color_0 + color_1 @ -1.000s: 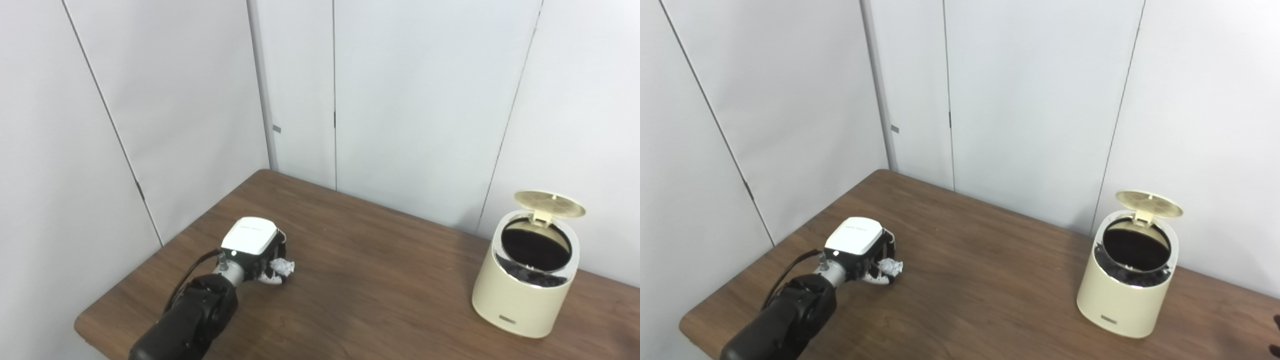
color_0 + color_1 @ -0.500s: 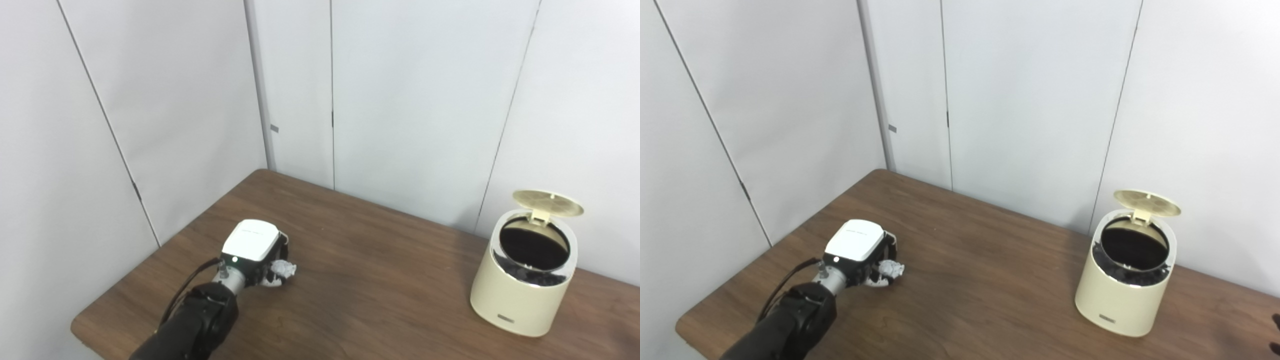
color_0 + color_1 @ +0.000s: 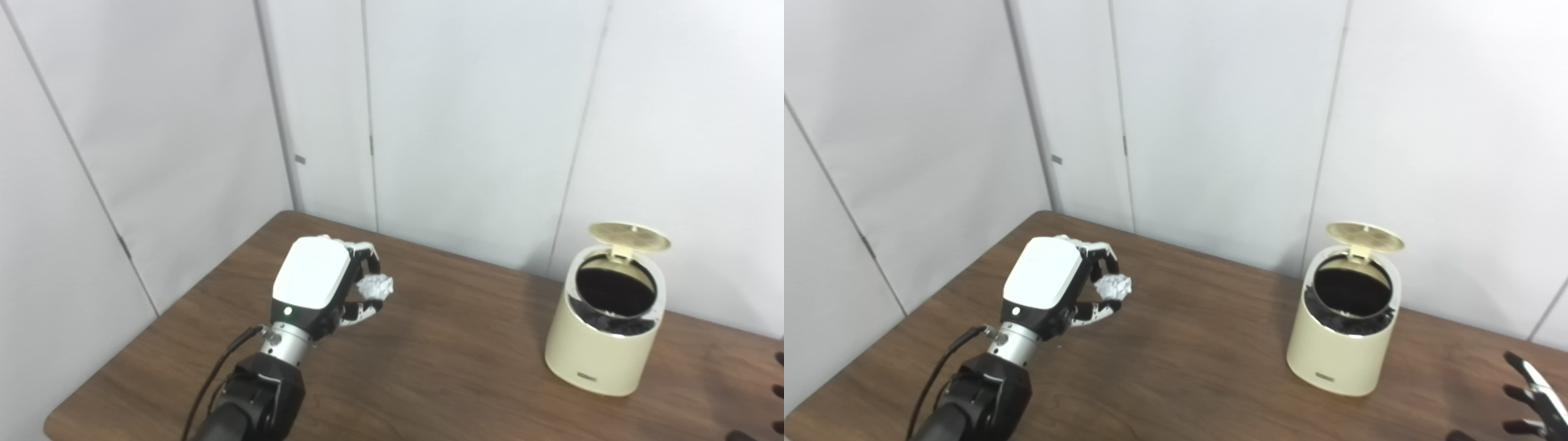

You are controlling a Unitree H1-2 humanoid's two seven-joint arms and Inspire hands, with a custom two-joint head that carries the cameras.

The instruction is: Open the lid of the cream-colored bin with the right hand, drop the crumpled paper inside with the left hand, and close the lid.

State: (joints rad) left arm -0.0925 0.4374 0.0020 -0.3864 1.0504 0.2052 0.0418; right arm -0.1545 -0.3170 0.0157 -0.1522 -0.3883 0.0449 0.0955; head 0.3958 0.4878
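Note:
The cream-colored bin (image 3: pixel 603 340) stands on the right part of the brown table, its round lid (image 3: pixel 629 233) tipped up and its dark inside showing. My left hand (image 3: pixel 324 285) is raised above the table's left part, shut on the white crumpled paper (image 3: pixel 375 286), which sticks out between its fingers. It is well to the left of the bin. My right hand (image 3: pixel 1528 398) shows only at the bottom right corner, to the right of the bin, its fingers spread and holding nothing.
The brown wooden table (image 3: pixel 453 361) runs into a corner of white wall panels (image 3: pixel 465 122). Its left edge (image 3: pixel 159 318) lies close beside my left arm. The bin stands near the back wall.
My left hand has lifted off the table with the paper and moved a little toward the bin. The camera has turned right, bringing my right hand's fingers into view.

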